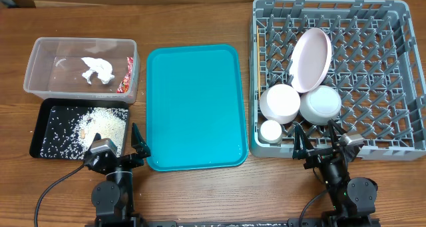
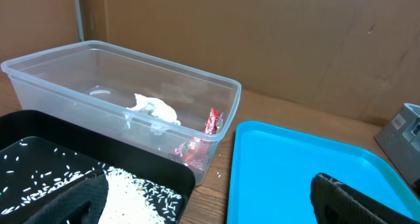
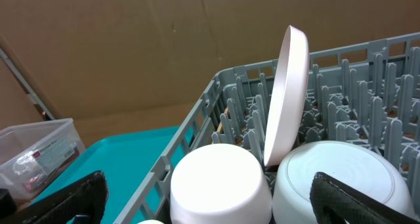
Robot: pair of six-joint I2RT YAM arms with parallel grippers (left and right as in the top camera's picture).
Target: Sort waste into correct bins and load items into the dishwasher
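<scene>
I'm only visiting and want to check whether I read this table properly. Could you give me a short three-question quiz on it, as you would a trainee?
1. True or false: the round white plate stands on edge among the pegs of the large grey plastic dish rack.
2. Where do the loose whitish rice grains lie? A) teal serving tray B) shallow black rectangular tray C) clear plastic tub
3. Are the left gripper and the right gripper open or shut?
Key: 1 true; 2 B; 3 both open, holding nothing.
</scene>
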